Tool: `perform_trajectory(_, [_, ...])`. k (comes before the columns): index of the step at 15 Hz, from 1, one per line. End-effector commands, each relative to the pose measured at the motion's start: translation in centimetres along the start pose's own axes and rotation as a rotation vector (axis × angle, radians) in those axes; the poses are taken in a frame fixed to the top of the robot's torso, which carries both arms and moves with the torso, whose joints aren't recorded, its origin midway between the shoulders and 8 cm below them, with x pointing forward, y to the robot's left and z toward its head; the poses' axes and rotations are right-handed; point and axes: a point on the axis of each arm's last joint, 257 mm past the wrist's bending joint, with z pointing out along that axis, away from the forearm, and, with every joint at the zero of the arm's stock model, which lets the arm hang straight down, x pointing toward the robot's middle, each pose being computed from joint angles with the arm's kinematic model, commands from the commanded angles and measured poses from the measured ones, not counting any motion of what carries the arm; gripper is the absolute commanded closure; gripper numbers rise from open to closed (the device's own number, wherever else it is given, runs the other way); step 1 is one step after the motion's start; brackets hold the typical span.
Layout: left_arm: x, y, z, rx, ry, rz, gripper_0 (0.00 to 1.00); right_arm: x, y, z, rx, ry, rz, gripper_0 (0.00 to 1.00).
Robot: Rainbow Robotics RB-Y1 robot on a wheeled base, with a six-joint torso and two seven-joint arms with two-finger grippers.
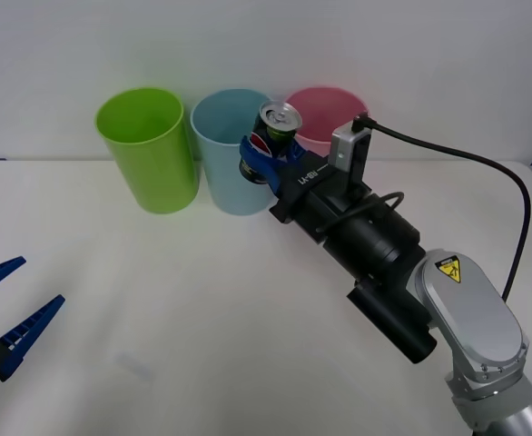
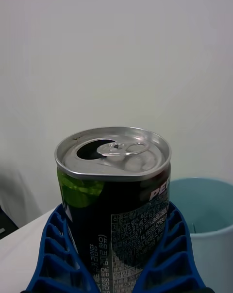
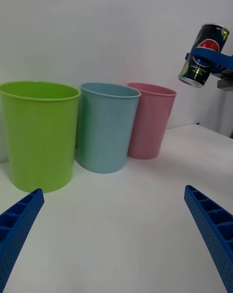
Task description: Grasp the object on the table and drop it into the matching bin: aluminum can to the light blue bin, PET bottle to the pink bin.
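In the right hand [image 1: 264, 153], the aluminum can [image 1: 272, 136] stands tilted, top up.

Plain white wall [image 1: 429, 45] behind — soft, even light.

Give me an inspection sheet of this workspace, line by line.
Surface: white table, bare in front of the bins.
Job's things: aluminum can held up off the table, pull-tab end up, near the rims of the light blue bin and pink bin; both bins upright.
Clutter: lime green bin standing left of the light blue one.
Grippers: right tool shut on the can's body; left tool open, high over the table's near left.
Cables: black cable looping from the right wrist camera back along the arm.
Surroundings: plain white wall; nothing else seen.
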Motion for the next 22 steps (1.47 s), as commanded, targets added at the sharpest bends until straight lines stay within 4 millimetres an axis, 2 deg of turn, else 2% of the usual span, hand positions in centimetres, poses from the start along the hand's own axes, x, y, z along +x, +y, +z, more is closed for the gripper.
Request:
perform_trajectory(1, [0.0, 0.0, 0.0, 0.000, 0.000, 0.000, 0.00, 0.0, -1.3, 2.3, 0.039, -0.007, -0.033, 1.00])
perform_trajectory(6, [0.0, 0.0, 0.0, 0.000, 0.000, 0.000, 0.00, 0.1, -3.6, 7.0, 0.118, -0.016, -0.053, 1.00])
perform_trajectory(10, [0.0, 0.0, 0.0, 0.000, 0.000, 0.000, 0.00, 0.3, -9.1, 8.4, 0.206, 0.033, -0.145, 1.00])
perform_trajectory(14, [0.0, 0.0, 0.0, 0.000, 0.000, 0.000, 0.00, 0.5, -12.2, 10.0, 0.289, 0.049, -0.164, 1.00])
perform_trajectory(18, [0.0, 0.0, 0.0, 0.000, 0.000, 0.000, 0.00, 1.5, -13.4, 10.8, 0.324, 0.078, -0.179, 1.00])
perform_trajectory(22, [0.0, 0.0, 0.0, 0.000, 0.000, 0.000, 0.00, 3.1, -11.9, 11.2, 0.292, 0.108, -0.189, 1.00])
